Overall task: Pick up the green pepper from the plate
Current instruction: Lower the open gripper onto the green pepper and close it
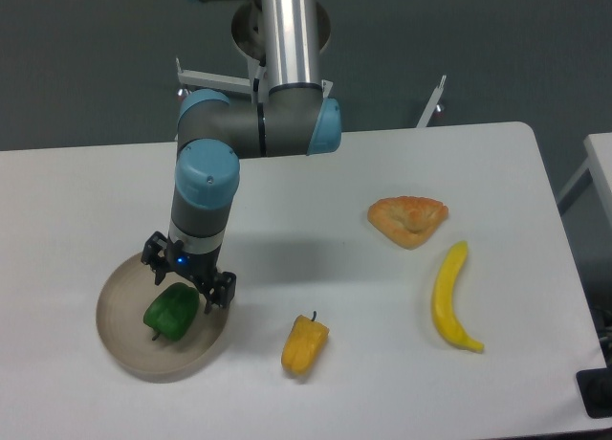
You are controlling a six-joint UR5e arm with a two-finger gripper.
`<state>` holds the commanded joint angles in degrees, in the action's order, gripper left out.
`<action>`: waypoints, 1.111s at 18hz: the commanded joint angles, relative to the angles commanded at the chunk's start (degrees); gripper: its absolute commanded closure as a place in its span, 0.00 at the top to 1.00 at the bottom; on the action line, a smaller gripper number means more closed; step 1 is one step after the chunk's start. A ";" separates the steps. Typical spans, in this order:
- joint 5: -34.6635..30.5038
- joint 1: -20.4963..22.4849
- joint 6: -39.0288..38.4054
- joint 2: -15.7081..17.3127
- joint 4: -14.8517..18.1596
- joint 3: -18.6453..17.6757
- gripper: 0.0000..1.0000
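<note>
The green pepper (171,312) lies on the beige plate (120,340) at the table's front left. It is glossy, dark green and lumpy, with its stem pointing toward the front. My gripper (186,285) hangs over the plate, directly above the pepper's far edge. Its fingers are spread, still well above the pepper, and nothing is held between them. The pepper rests on the plate.
A yellow pepper (304,343) lies just right of the plate. Farther right are a yellow banana (449,297) and an orange pastry-like wedge (408,219). The table's front edge runs close below the plate.
</note>
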<state>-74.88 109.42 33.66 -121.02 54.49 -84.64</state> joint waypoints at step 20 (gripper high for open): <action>-1.67 -1.93 -0.09 -2.20 -0.09 0.88 0.50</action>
<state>-76.55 107.49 33.57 -123.22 54.40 -83.76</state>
